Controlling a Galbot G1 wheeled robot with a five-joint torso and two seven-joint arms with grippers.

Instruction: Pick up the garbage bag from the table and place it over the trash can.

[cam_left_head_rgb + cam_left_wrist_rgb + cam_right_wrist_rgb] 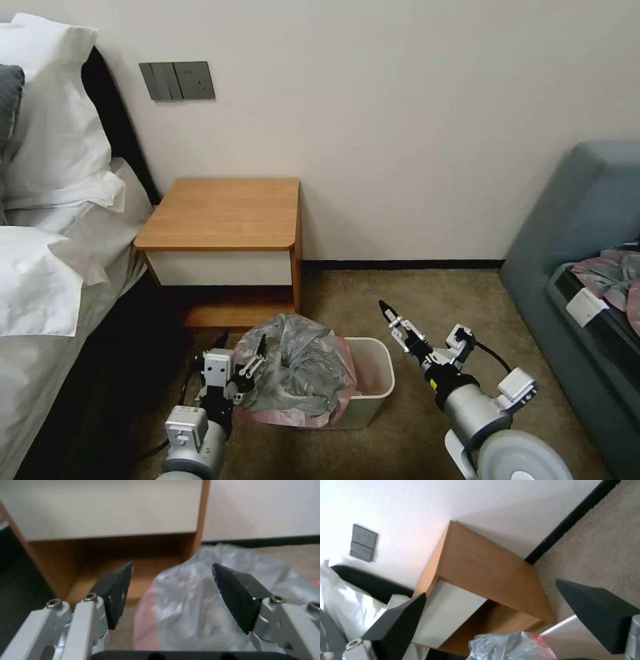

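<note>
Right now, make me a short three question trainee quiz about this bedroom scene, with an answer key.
1. True or false: the garbage bag lies on the table.
2. Which pincer is beside the bag: A left, B right?
3. Fill in: the bag covers the side of the trash can nearer the ____ pincer.

Key: 1 false, it sits bunched over the can. 2 A. 3 left.

Desk (223, 213) against wall, bed (47, 280) at its left. Trash can (373, 373) on floor before desk. Garbage bag (297, 373) bunched over can's left part. Left gripper (241, 360) at bag's left side. Right gripper (393, 319) right of can, apart. Sofa (580, 220) far right.
</note>
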